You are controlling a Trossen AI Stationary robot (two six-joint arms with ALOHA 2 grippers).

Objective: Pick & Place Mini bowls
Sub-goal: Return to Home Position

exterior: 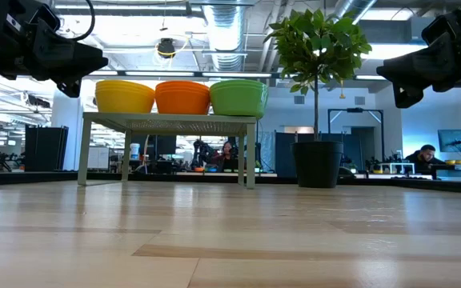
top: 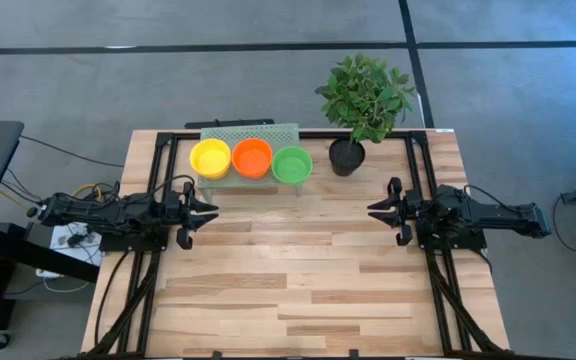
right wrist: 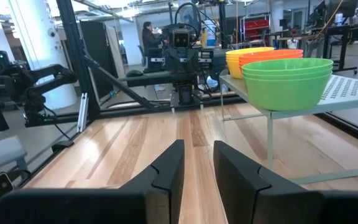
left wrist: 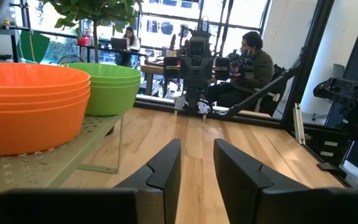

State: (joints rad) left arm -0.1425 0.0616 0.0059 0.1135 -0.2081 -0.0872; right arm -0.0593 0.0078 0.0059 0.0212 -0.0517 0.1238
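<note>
Left gripper point(top: 208, 211) and right gripper point(top: 376, 210) hang narrowly parted, empty, apart from stacked mini bowls point(top: 252, 158).

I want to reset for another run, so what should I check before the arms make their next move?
1. Left gripper empty, fingers apart: ok.
2. Right gripper empty, fingers apart: ok.
3. Both grippers apart from the rack: ok.
4. Yellow stack, orange stack and green stack sit on the rack: ok.
5. Plant pot upright beside the rack: ok.
6. Bowl count in each stack: cannot tell.
</note>
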